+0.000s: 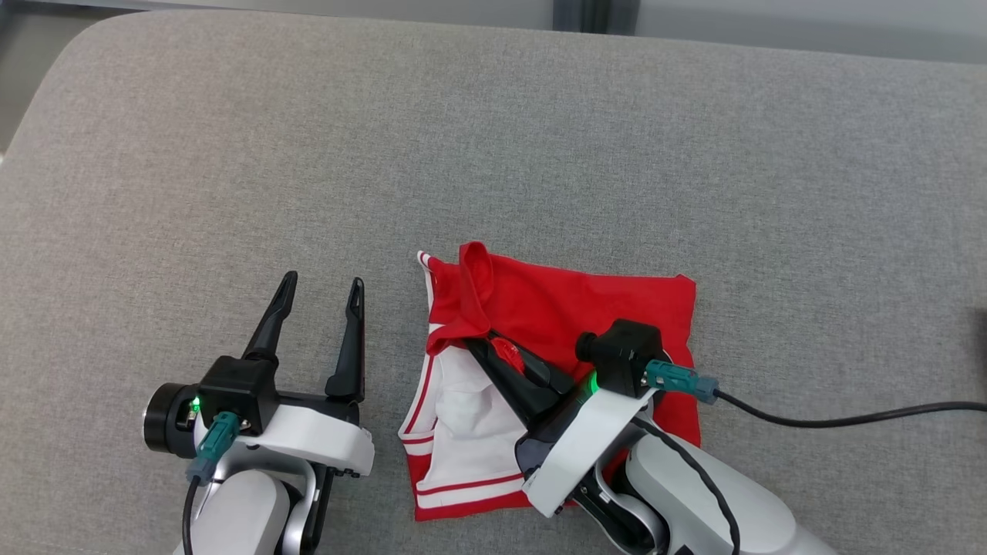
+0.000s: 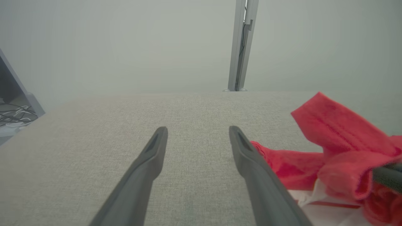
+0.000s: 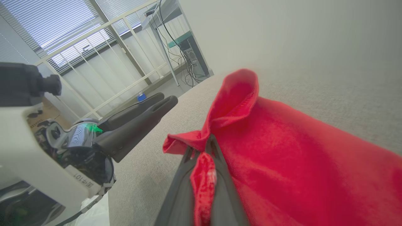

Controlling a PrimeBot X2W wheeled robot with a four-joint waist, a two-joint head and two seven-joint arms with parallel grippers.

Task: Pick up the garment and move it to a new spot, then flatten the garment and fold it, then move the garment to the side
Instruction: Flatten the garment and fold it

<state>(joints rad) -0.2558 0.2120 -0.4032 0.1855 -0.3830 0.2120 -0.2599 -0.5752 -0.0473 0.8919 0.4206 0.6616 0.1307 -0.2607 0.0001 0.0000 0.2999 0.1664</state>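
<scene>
The red and white garment (image 1: 555, 308) lies partly folded on the grey fabric surface (image 1: 493, 154) just ahead of me, a little to my right. Its red half is uppermost, and a white panel edged with red stripes is nearer to me.

My right arm reaches in from the lower right, across the garment's near corner. My right gripper (image 1: 478, 345) points up and to the left, clamped tight on a fold of red cloth near the middle. From that pinch a red flap rises in a loop. A black cable (image 1: 848, 420) trails off from that wrist to the right.

My left gripper (image 1: 324, 279) sits just left of the garment, apart from it. Its fingers are spread wide, pointing away from me, with nothing between them.

A small label (image 3: 83, 180) on my left wrist carries print I cannot read with certainty.
</scene>
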